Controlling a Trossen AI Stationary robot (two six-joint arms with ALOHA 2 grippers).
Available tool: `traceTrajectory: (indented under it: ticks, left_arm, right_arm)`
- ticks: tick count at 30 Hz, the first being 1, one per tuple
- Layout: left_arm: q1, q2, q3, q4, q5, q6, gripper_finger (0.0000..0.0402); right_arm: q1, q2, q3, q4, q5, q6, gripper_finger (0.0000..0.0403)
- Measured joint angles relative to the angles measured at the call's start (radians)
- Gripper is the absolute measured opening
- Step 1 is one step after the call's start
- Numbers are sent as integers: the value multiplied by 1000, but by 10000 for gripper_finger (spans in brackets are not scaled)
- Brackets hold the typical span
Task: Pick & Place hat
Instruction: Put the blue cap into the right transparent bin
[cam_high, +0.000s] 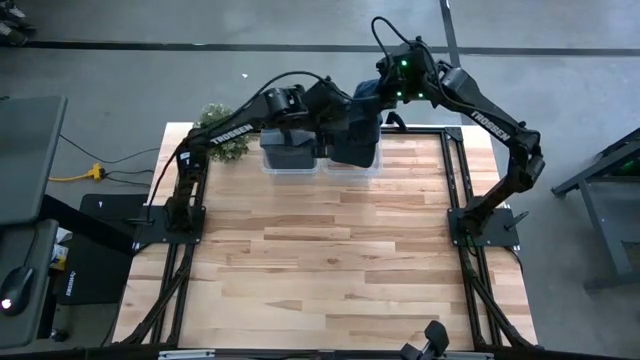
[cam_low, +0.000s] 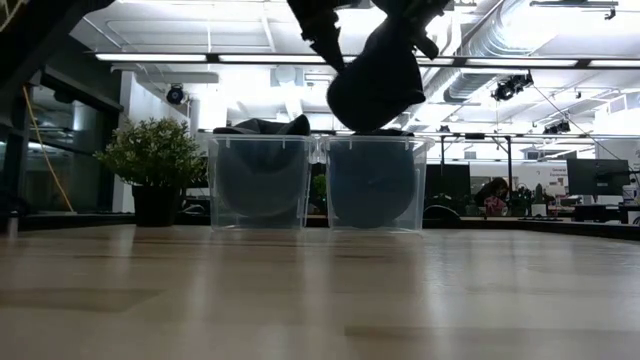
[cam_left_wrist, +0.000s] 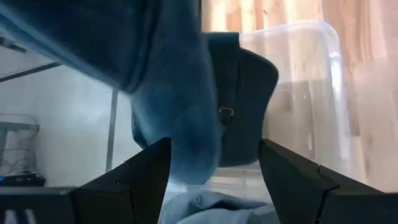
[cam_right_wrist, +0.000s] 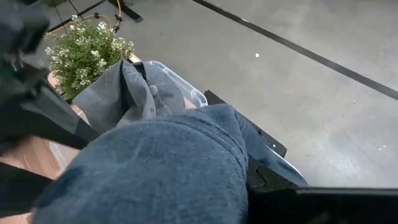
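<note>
A dark blue hat (cam_low: 378, 85) hangs above the right of two clear bins (cam_low: 375, 190) at the table's far edge. It also shows in the right wrist view (cam_right_wrist: 161, 168) and the left wrist view (cam_left_wrist: 177, 93). My right gripper (cam_high: 375, 92) is over that bin and shut on the hat. My left gripper (cam_left_wrist: 214, 180) is open beside it over the bins (cam_high: 330, 112), one finger on either side of the hat's hanging lower part; I cannot tell whether it touches. The left bin (cam_low: 262, 185) holds grey hats (cam_right_wrist: 124, 93). My right gripper holds the blue hat by its upper part (cam_low: 405, 25), from above. The hat itself covers the fingers in the right wrist view, so the kind of hold does not show. The hat hangs below the gripper, its lower edge (cam_low: 375, 125) just above the right bin's rim.
A potted plant (cam_low: 155, 165) stands left of the bins at the far left corner (cam_high: 225, 135). More dark blue hats lie in the right bin (cam_high: 352, 150). The wooden tabletop (cam_high: 330, 260) lies bare near of the bins.
</note>
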Motion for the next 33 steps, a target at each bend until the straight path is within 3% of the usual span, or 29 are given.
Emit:
traceTrajectory:
  ticks: [6, 17, 22, 27, 33]
  left_arm:
    - [-5, 26, 1, 50, -54, -21, 236]
    - [-5, 24, 2, 80, -62, -15, 236]
    - [-6, 24, 2, 88, -124, -11, 232]
    - [-5, 24, 2, 90, -132, -5, 192]
    - [-5, 23, 2, 93, -135, 20, 106]
  right_arm:
    - [-10, 0, 0, -9, -23, -15, 0]
    - [-14, 0, 0, -2, -78, -34, 0]
    - [-15, -4, 0, -4, -97, -43, 0]
    - [-16, -25, 0, -4, -108, -78, 0]
    - [-19, -52, 0, -13, -111, -104, 0]
